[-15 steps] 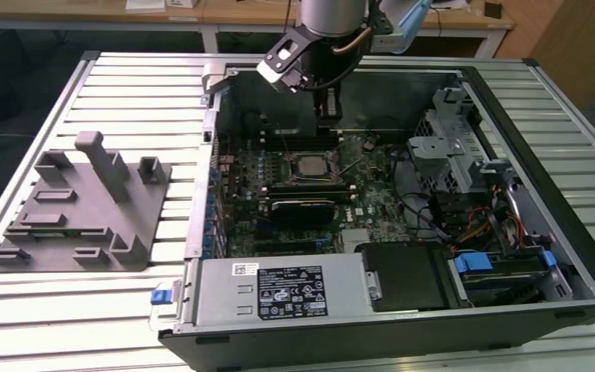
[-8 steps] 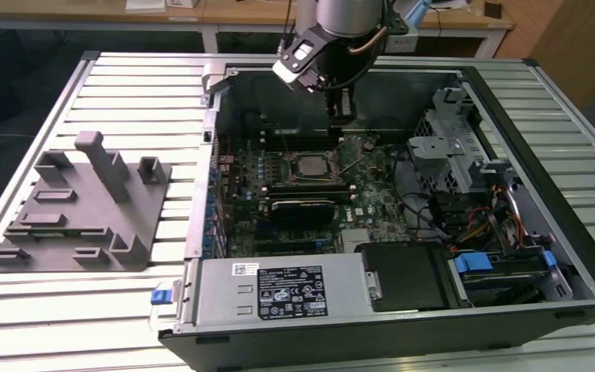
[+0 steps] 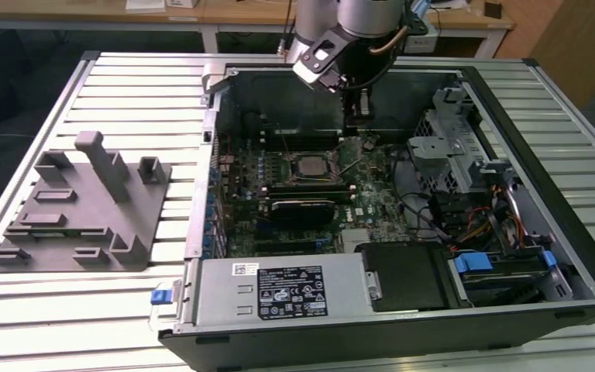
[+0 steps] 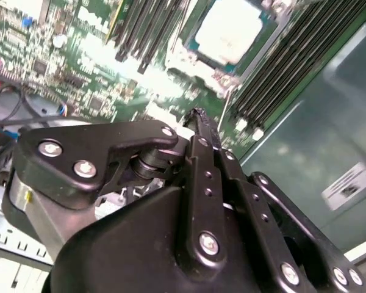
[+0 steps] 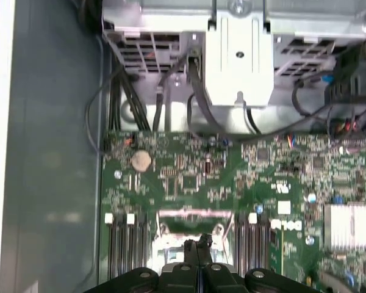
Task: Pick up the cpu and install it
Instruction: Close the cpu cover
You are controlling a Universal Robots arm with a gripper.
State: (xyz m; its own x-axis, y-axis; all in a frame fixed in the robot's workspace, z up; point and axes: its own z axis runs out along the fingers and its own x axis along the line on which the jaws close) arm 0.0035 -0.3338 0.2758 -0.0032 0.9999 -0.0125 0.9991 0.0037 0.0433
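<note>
Hovering tool: the gripper [image 3: 356, 124] hangs from the arm inside the open computer case [image 3: 587, 271], above the motherboard [image 3: 375, 203].
Tool state: in both wrist views the fingertips [image 5: 193, 246] are pressed together, with nothing visible between them.
Tool contact: the tips do not touch the motherboard.
Task part: the cpu [image 3: 308, 164] lies flat inside the socket frame [image 3: 283, 165] on the motherboard, with its silver top facing up.
Task part, close view: in the second wrist view the cpu [image 4: 227, 32] sits square in the frame, apart from the gripper [image 4: 197, 115], whose tips point at the board just short of the socket.
Relative position: in the exterior view the gripper stands near the cpu, toward the exterior view's right.
Memory slots: black rows [image 3: 300, 140] flank the socket on two opposite sides.
Coin cell: a round battery [image 5: 141, 160] sits on the board in the first wrist view.
Power supply: a grey metal box with a white label [image 3: 276, 291] fills the near corner of the case.
Drive cage: a metal cage [image 3: 448, 147] stands at the exterior view's right.
Fixture: a grey moulded holder [image 3: 80, 209] rests on the slatted table [image 3: 132, 93], well apart from the case.
</note>
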